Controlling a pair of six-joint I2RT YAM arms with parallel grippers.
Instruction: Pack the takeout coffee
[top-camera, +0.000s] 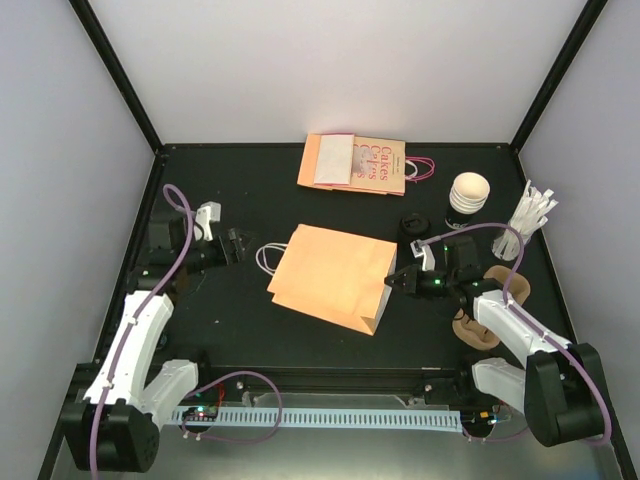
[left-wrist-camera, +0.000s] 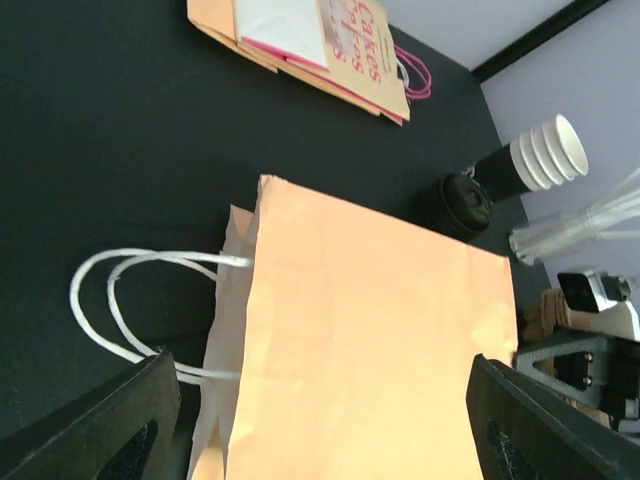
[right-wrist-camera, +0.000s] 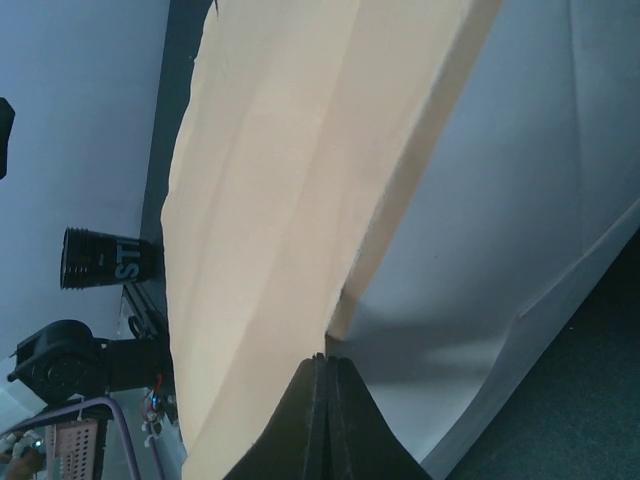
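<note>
Two claws, yours: left claw (top-camera: 236, 245) spread, empty | right claw (top-camera: 394, 280) pinching flat tan paper bag (top-camera: 330, 272) | black cup (top-camera: 468, 192) upright, unlidded

Bright even light, soft shadows, wrist views softer, paper bag (right-wrist-camera: 260, 200) close-up blurred

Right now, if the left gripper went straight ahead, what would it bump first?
Probably the white handles of the orange bag, then the bag itself; how high the left gripper sits is unclear.

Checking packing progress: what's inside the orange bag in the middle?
Its inside is hidden: the orange bag lies flat. The black cups and lid sit outside it, on the table beyond.
</note>
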